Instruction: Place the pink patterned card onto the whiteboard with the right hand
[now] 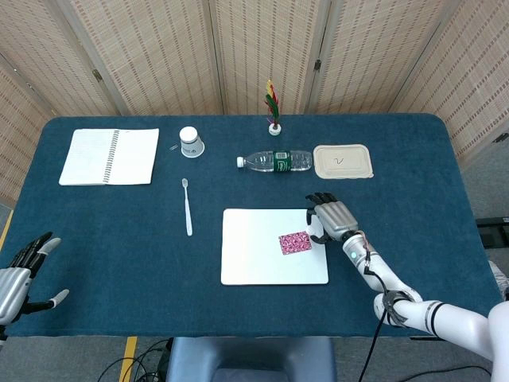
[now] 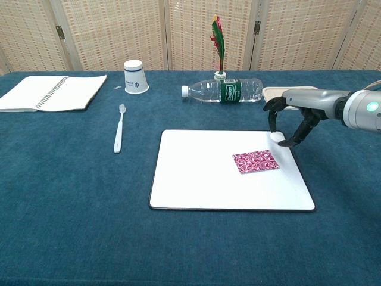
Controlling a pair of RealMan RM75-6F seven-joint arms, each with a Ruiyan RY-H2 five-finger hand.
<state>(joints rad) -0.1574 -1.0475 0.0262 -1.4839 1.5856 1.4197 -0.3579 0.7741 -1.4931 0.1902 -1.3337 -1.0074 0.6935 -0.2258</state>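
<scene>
The pink patterned card [image 1: 295, 242] [image 2: 255, 161] lies flat on the right part of the whiteboard [image 1: 254, 263] [image 2: 202, 179]. My right hand [image 1: 330, 219] [image 2: 292, 116] hovers over the board's right edge, just right of and above the card, fingers curled downward and apart, holding a small round white object. It does not touch the card. My left hand [image 1: 20, 270] hovers near the table's front left corner with its fingers spread and empty; the chest view does not show it.
Behind the board lie a water bottle [image 1: 277, 161] [image 2: 223, 90], a tan lidded container [image 1: 343, 161], a feather in a small stand [image 1: 273, 107] and a paper cup [image 1: 191, 142]. A toothbrush [image 1: 187, 207] and an open notebook [image 1: 110, 156] lie to the left.
</scene>
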